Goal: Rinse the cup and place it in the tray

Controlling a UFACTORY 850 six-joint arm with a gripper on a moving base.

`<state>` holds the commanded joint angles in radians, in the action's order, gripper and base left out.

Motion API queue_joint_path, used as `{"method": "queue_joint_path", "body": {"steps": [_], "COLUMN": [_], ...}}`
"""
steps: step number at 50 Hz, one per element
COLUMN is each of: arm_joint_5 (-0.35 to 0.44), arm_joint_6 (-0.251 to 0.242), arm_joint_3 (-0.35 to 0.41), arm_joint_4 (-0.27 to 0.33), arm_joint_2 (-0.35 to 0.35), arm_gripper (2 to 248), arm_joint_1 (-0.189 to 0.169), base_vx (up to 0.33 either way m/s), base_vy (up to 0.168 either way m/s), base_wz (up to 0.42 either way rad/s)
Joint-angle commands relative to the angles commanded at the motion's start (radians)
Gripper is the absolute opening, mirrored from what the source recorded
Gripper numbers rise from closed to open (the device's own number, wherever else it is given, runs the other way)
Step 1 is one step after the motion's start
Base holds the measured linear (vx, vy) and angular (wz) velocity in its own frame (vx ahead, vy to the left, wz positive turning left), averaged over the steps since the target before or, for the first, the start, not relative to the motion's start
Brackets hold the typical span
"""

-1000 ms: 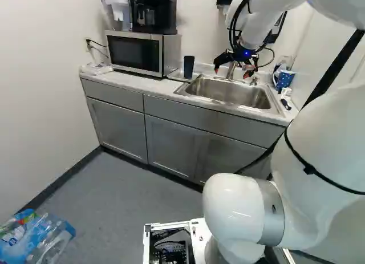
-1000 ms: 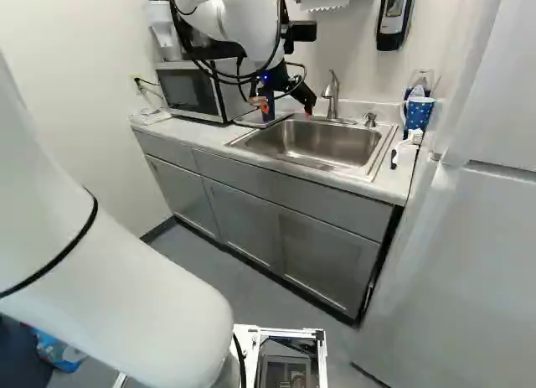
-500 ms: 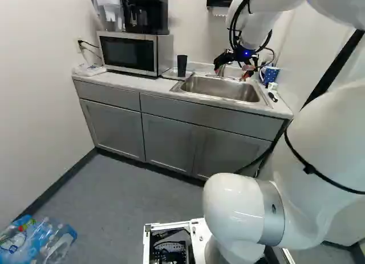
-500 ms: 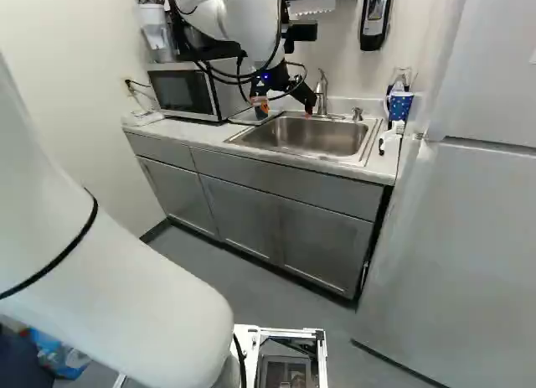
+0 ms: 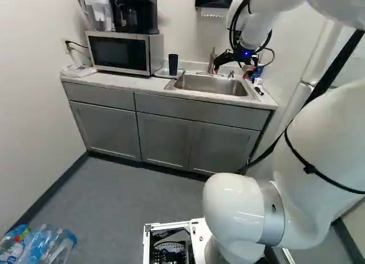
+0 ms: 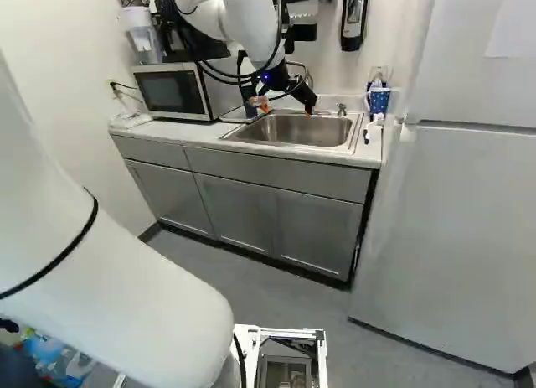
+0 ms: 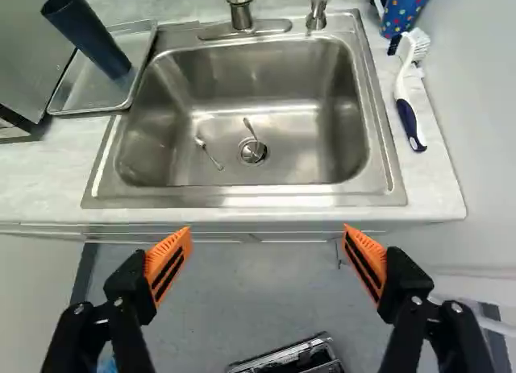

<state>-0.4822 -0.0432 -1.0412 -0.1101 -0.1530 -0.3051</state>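
While the hand is seen raised in front of the sink in the left base view, the dark cup is shown standing upright in the tray, between the microwave and the basin. A coffee maker is supported on top of the microwave, and both are carried by the surface. Plastic bottles are seen on the floor, at the lower left of that view.

In the right base view, the cup is partly hidden by the arm. A spotted mug is set near the sink's corner, and a fridge is seen at the right.

In the wrist view, the fingers are spread wide apart, and nothing is gripped; floor is seen between them. The sink is found ahead, with two thin utensils lying near its drain. The cup is seen in the tray beside the sink, clear of the hand. On the basin's other side, a white brush with a dark handle is laid near the mug.
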Motion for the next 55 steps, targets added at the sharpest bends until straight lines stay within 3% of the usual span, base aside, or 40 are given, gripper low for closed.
{"method": "queue_joint_path", "body": {"steps": [36, 55], "arm_joint_5": [0.000, 0.000], "arm_joint_6": [0.000, 0.000], "arm_joint_3": [0.000, 0.000], "arm_joint_4": [0.000, 0.000], "arm_joint_2": [0.000, 0.000], "arm_gripper": [247, 247], "arm_joint_1": [0.000, 0.000], "base_vx": [-0.087, -0.028], "base_vy": [0.084, 0.039], "base_wz": [-0.045, -0.004]}}
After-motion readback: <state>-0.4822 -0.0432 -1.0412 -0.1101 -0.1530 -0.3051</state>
